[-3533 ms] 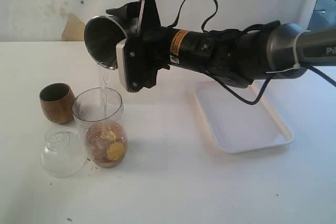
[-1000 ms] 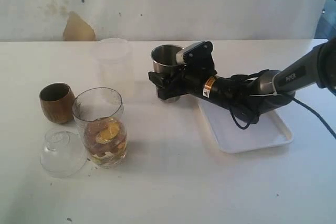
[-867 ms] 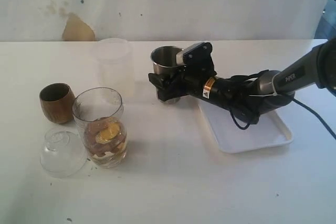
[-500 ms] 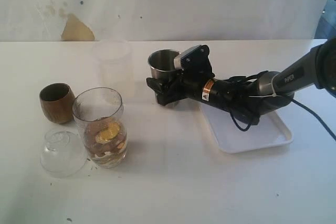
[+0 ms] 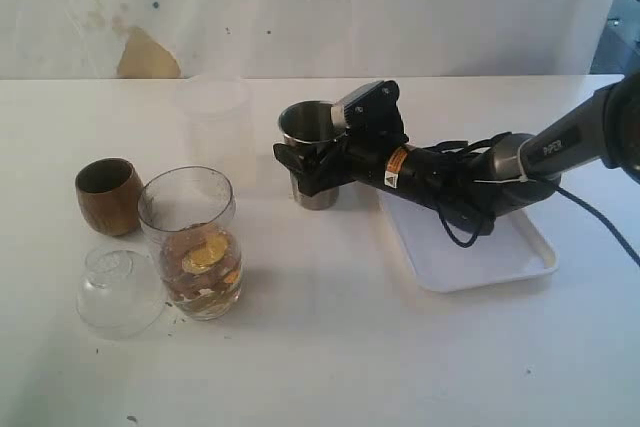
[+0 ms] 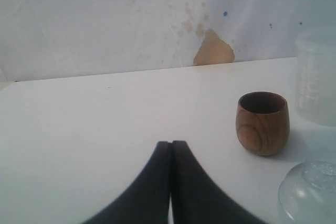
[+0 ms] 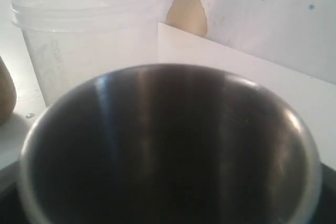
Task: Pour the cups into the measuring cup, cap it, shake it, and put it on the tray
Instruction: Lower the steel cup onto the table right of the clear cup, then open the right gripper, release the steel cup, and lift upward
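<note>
Exterior view
Steel tumbler [image 5: 308, 147]: upright on the white table [image 5: 330, 347], mouth up, near the middle of the scene.
Right gripper [image 5: 305, 163]: reaches in from 3 o'clock, low and level, its dark jaws on either side of the tumbler's body. I cannot tell whether they press on the steel or stand just off it.
Tray [image 5: 500, 257]: at 4 o'clock of the tumbler, its nearest corner just beside it; the right arm lies above its far end.
Measuring cup [image 5: 192, 242]: upright at 8 o'clock of the tumbler, well apart from it, uncapped, its lower half filled with brown matter and gold-coloured round pieces.
Wooden cup [image 5: 108, 195]: upright at 10 o'clock of the measuring cup, close beside it.
Dome lid [image 5: 118, 293]: on the table at 8 o'clock of the measuring cup, against its side.
Frosted cup [image 5: 212, 117]: upright at 12 o'clock of the measuring cup.

Left wrist view
Left gripper [image 6: 170, 182]: fingers pressed flat together, nothing between them, over bare table.
Wooden cup [image 6: 262, 123]: upright ahead of the fingers, apart from them, between the frosted cup [image 6: 317, 77] and the dome lid [image 6: 310, 192].

Right wrist view
Steel tumbler [image 7: 168, 145]: its open mouth and dark inner wall fill the view.
Frosted cup [image 7: 89, 40]: stands just behind the tumbler's rim.
Pincer: its jaws do not show clearly here.
</note>
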